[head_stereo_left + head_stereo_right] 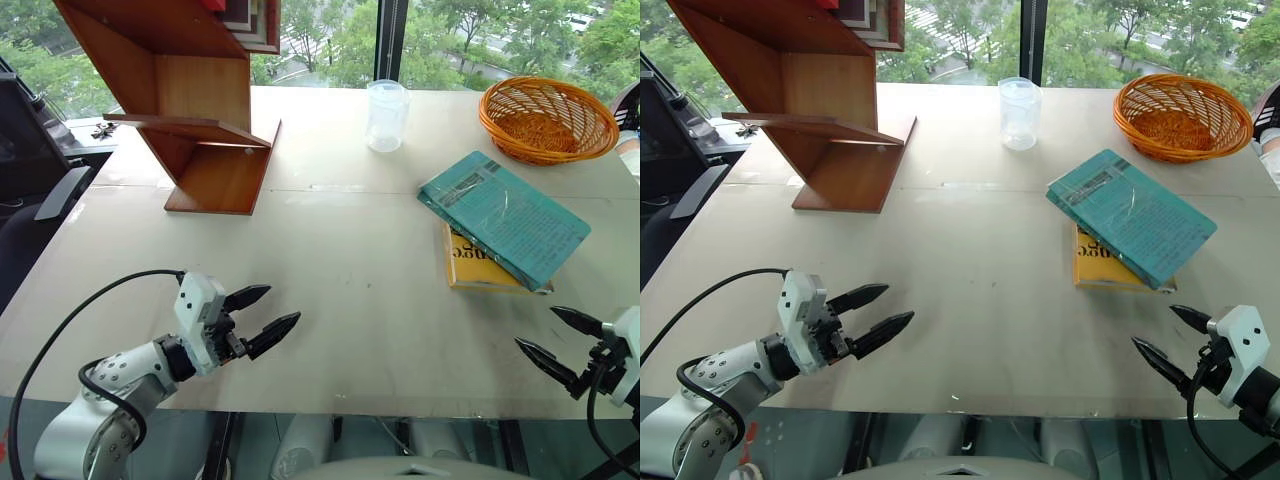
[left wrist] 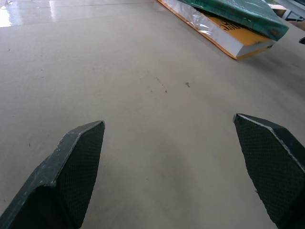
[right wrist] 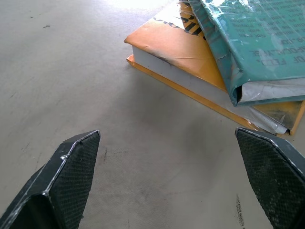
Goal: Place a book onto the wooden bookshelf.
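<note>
Book (image 1: 505, 217): teal, plastic-wrapped, laid askew on the yellow book (image 1: 470, 264), on the table's (image 1: 330, 300) right half. Nearest, the left gripper (image 1: 260, 315) and right gripper (image 1: 560, 338) are held low over the table's near edge, jaws spread, nothing pinched. Risk noted: the glossy wrap may slip between the fingers, or the yellow book may be dragged along. Farther off, the cup (image 1: 386, 115) and wicker basket (image 1: 547, 118). Far left, the wooden bookshelf (image 1: 190, 100), well apart; a long carry is judged likely.
</note>
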Motion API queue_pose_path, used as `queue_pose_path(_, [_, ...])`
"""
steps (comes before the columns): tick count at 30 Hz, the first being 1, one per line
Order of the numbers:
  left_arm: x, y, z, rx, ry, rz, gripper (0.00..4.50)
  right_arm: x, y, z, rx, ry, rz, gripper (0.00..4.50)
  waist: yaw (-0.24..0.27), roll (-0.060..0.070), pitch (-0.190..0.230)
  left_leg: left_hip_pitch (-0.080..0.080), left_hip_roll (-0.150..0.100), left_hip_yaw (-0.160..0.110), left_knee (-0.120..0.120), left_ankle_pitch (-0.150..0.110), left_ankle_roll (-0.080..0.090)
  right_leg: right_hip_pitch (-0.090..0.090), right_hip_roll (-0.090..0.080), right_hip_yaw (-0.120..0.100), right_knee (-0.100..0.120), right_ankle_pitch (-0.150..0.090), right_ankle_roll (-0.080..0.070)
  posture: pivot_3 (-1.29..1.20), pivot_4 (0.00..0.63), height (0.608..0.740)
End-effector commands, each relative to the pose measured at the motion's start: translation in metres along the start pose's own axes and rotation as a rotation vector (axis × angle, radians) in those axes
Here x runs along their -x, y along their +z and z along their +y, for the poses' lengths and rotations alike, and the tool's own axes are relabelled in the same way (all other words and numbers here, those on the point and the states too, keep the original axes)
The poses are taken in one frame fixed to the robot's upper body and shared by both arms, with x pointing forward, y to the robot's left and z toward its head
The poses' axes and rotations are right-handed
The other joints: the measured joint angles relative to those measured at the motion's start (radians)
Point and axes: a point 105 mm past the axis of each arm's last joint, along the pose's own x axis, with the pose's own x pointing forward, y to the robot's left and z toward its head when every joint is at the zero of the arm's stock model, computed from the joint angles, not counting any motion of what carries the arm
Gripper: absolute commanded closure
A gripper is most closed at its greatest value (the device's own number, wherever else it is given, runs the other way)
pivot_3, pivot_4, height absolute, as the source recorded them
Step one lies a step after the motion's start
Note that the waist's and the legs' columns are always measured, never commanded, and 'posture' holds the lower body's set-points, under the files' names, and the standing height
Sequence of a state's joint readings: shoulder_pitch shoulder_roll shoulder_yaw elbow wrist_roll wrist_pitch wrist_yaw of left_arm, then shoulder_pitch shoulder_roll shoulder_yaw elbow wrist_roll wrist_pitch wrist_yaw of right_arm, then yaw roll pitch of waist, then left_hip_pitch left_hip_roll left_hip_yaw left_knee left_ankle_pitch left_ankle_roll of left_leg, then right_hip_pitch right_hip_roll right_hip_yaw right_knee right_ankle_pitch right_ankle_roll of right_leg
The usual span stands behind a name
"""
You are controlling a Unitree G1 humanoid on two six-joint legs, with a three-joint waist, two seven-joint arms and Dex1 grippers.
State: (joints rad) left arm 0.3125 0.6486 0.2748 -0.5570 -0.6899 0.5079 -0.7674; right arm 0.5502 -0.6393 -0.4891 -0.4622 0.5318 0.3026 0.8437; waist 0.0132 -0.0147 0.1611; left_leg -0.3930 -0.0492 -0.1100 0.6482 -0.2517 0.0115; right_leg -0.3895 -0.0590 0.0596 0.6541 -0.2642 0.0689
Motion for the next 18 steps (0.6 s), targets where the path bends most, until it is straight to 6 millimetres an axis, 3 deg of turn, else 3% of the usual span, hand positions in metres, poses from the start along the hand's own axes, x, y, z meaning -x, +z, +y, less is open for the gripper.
queue_pose_path(1, [0.000,0.017,0.002,-0.020,-0.004,-0.058,0.05,0.002,0.011,-0.006,0.050,-0.046,-0.038,0.00,0.000,0.000,0.000,0.000,0.000,0.000,0.000,0.000,0.000,0.000,0.000,0.000,0.000,0.000,0.000,0.00,0.150,0.740])
queue_pose_path(6, [-0.007,0.043,0.000,-0.052,-0.079,-0.134,0.05,-0.008,0.016,-0.024,0.108,-0.179,0.020,0.00,0.000,0.000,0.000,0.000,0.000,-0.001,0.001,0.000,0.000,0.000,0.000,-0.002,0.001,0.000,0.000,0.00,0.150,0.740])
queue_pose_path(9, [-0.009,0.056,-0.012,-0.101,-0.174,-0.158,0.00,-0.010,0.029,-0.035,0.037,-0.199,-0.031,0.76,-0.003,0.000,0.000,0.000,0.000,-0.001,0.001,0.000,0.000,0.000,0.000,-0.002,0.001,0.001,0.002,0.00,0.150,0.740])
queue_pose_path(12, [-0.007,0.068,-0.028,-0.155,-0.280,-0.184,0.00,-0.009,0.046,-0.067,0.018,-0.320,-0.054,2.03,-0.008,0.001,0.001,0.000,0.000,0.001,0.001,0.000,0.000,0.000,0.000,-0.001,0.001,0.001,0.002,0.00,0.150,0.740])
queue_pose_path(17, [-0.008,0.081,-0.034,-0.179,-0.321,-0.204,0.00,-0.012,0.065,-0.116,-0.004,-0.431,0.044,4.38,-0.006,0.001,0.001,0.000,-0.001,0.001,0.001,0.000,0.000,0.000,-0.001,-0.001,0.001,0.001,0.001,0.00,0.150,0.740])
queue_pose_path(18, [-0.009,0.082,-0.034,-0.181,-0.319,-0.206,0.00,-0.012,0.065,-0.123,-0.011,-0.448,0.071,4.45,-0.006,0.001,0.001,0.000,-0.001,0.001,0.001,0.000,0.000,0.000,0.000,-0.001,0.001,0.001,0.001,0.00,0.150,0.740])
